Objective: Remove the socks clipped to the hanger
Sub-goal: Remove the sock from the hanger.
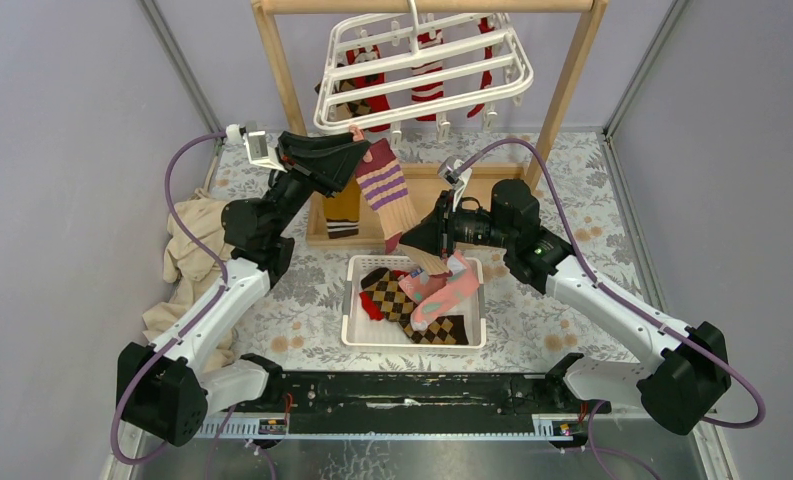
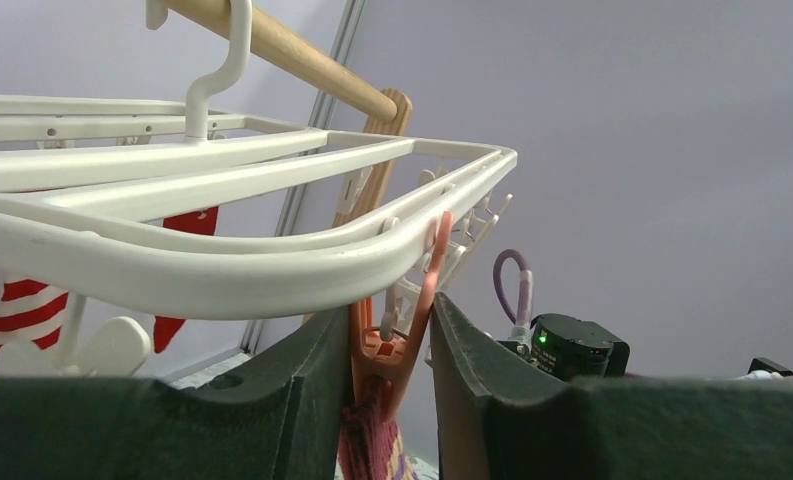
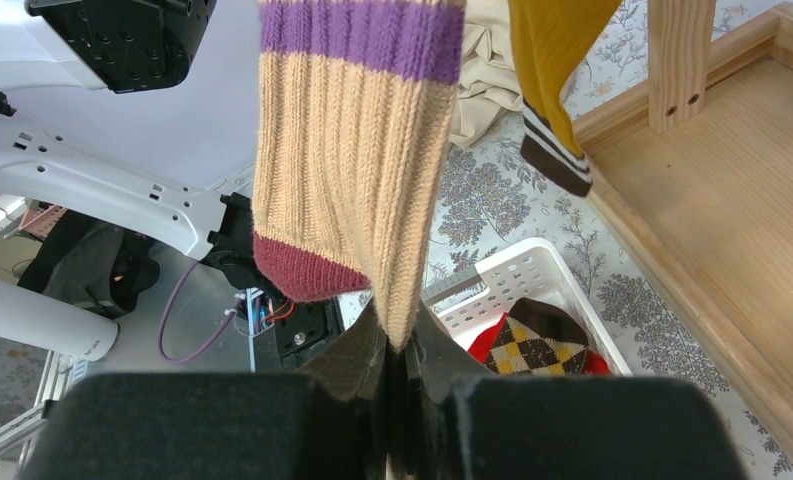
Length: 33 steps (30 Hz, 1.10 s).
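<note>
Socks [image 1: 377, 102] hung from the hanger [image 2: 222, 270], which was hooked over the wooden rack's [image 1: 572, 80] top bar at the table's [image 1: 532, 330] far edge. Near the hanger's near-left corner, a tan sock with purple stripes [image 1: 387, 190] dangled from an orange clip [image 2: 387, 350]. The left gripper [image 2: 392, 320] reached up to that clip, narrowed around it, a finger against each of its arms and the sock's cuff between them. The right gripper [image 3: 397, 355] was pinched tight on the tan sock's lower end, above the white basket [image 1: 352, 300]. A mustard sock [image 1: 342, 205] hung just left. Red-white striped socks [image 1: 427, 88] hung along the hanger's far edge. In the basket lay an argyle sock [image 1: 384, 292] and a pink sock [image 1: 447, 295].
</note>
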Motion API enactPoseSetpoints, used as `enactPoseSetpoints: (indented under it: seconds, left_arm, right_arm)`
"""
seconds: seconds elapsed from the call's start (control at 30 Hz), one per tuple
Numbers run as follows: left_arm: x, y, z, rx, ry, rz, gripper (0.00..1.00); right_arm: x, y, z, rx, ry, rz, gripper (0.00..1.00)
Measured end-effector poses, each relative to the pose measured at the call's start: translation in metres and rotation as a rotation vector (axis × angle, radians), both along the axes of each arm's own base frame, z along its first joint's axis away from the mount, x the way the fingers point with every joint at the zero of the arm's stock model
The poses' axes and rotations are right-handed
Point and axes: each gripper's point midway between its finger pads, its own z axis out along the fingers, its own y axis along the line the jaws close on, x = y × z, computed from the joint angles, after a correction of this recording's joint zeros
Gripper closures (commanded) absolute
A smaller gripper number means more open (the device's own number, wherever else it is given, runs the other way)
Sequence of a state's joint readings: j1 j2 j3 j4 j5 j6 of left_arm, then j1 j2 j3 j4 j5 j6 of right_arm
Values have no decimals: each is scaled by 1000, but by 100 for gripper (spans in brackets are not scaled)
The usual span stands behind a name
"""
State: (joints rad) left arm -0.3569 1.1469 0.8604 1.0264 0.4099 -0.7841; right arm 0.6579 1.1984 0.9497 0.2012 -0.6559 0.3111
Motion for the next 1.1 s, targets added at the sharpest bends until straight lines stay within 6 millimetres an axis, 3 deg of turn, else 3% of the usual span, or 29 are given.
enactPoseSetpoints:
  seconds: [0.23,0.43,0.53,0.67,0.73,0.87,1.1]
  left_arm:
    - [0,0,0,0,0,0,93]
    - [0,0,-1,6,-1,5,93]
    - [-1,1,0,10,-2,11,93]
    - [-2,2,1,19,-6,22,90]
    - [-3,3,0,26,-4,27,85]
    - [-3,3,-4,40,8,35,58]
    - [-4,4,-30,72,70,38,41]
  right_arm:
    - [0,0,0,1,-1,2,94]
    - [-3,1,-2,5,6,14,94]
    - [-6,0,-15,-6,37,17,94]
    - [-15,-7,-47,-45,114,13,94]
    - [-23,-13,-60,-64,149,11,94]
    - [-35,-22,-71,-79,178,10,93]
    - [-43,-24,-85,-102,211,19,93]
